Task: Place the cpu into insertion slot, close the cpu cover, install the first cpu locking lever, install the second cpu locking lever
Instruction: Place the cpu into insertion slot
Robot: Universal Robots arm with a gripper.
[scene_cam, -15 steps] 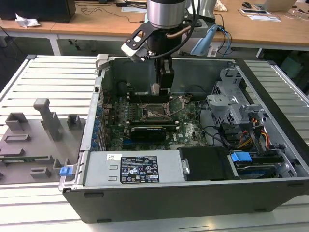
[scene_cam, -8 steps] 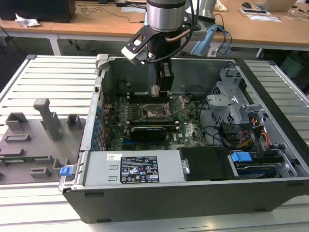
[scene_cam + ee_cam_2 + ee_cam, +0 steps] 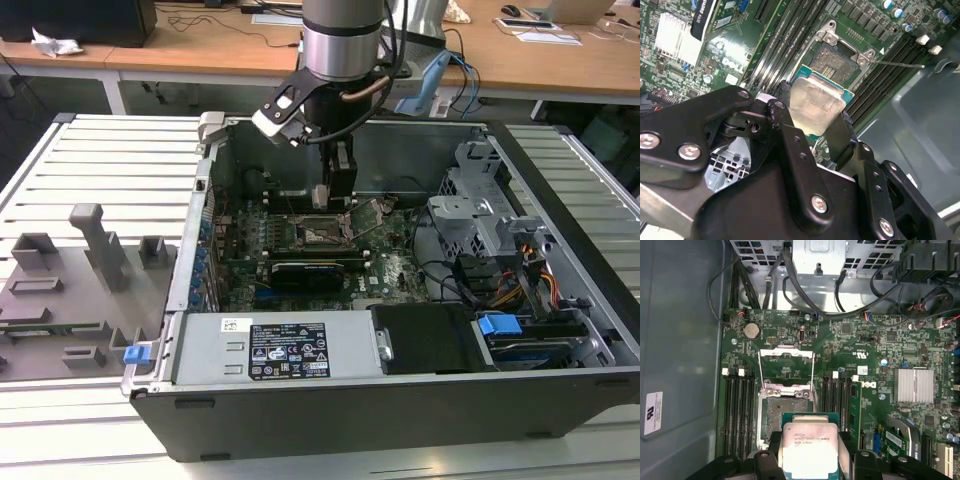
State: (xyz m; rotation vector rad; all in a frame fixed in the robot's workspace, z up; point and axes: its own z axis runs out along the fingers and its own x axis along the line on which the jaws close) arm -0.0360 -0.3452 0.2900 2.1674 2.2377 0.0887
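Observation:
My gripper is shut on the cpu, a flat square chip with a dull silver top and a greenish rim, gripped at two opposite edges. In the first wrist view the cpu hangs tilted just short of the insertion slot, overlapping its near edge. The slot lies bare, its contact field showing. The cpu cover is swung open beyond the socket. A thin wire lever sticks out beside the slot. In the exterior view my gripper hovers low inside the case over the slot.
Long black memory slots flank the socket on both sides. A black expansion card, a finned heat sink, the power supply and a drive cage with cables surround it. A grey fixture plate lies outside the case.

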